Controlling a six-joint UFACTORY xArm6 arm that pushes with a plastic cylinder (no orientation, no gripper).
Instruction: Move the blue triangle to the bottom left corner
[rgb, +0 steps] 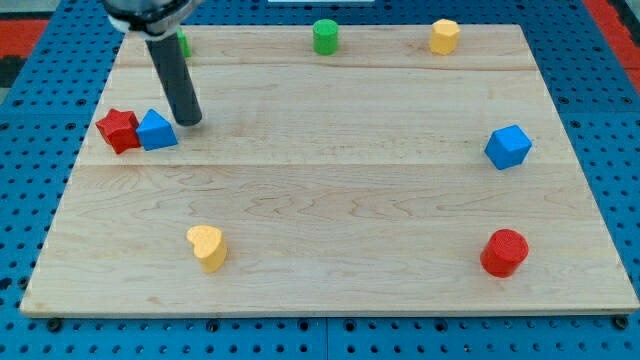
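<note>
On the wooden board (330, 180), 8 blocks and 1 rod are showing.

Item 1, blue triangle (157, 131): sitting at about 9 o'clock from board centre, near the view's left edge, touching or all but touching item 2 on its 9 o'clock side. It is lying well apart from the bottom left corner.

Item 2, red block (118, 130): star-like, lying at 9 o'clock of the blue triangle.

Item 3, my tip (189, 121): resting just beside the blue triangle at roughly 2 o'clock of it; whether it is touching cannot be told. The rod is ending plainly, carrying no pincer, so no wide, narrow or holding state is applying.

Item 4, yellow heart (207, 247): lying at 5 o'clock of the blue triangle, toward the view's bottom.

Item 5, green block (182, 44): mostly hiding behind the rod at the view's top left.

Items 6 to 9: green cylinder (325, 36), yellow block (445, 36), blue block (507, 146), red cylinder (503, 252), all lying well apart from the work.

Step in hand, as judged: the approach is closing and the push is about to be starting. The next move is calling for a drive toward 7 o'clock from the triangle's upper right, keeping the red block from riding along.
</note>
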